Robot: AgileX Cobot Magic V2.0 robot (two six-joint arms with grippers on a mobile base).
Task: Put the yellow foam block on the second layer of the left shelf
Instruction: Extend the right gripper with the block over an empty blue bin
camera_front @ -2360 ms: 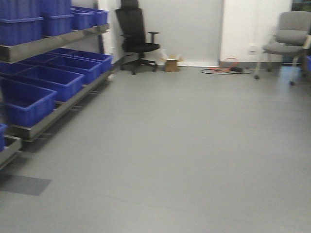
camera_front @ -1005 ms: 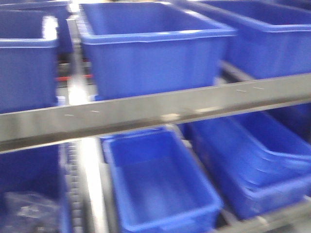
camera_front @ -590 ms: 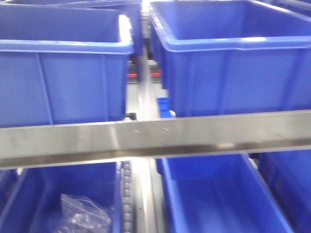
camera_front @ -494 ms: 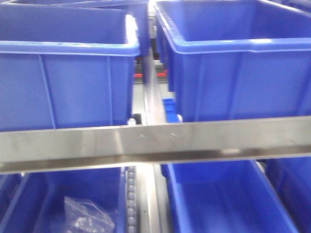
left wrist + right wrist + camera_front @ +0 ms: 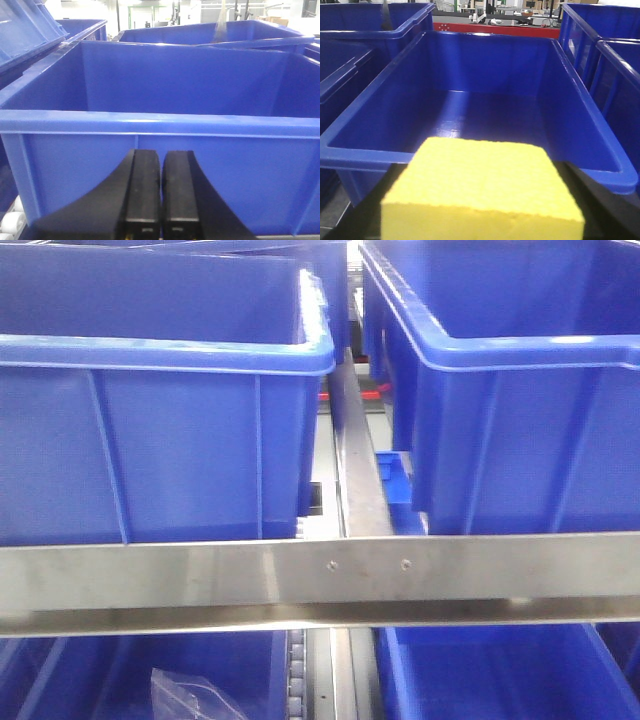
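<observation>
- yellow foam block: plain lemon yellow, fine-pored surface
- bins: solid blue all over, no markings
- shelf rail: grey brushed metal
- left end effector: black
- strip behind the bins: red

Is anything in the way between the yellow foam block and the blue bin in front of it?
Nothing visible does. The yellow foam block faces the open blue bin; only the bin's near rim lies ahead, and its inside looks bare.

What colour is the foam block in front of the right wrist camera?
Bright lemon yellow, plain; the foam block shows best in the right wrist view.
</observation>
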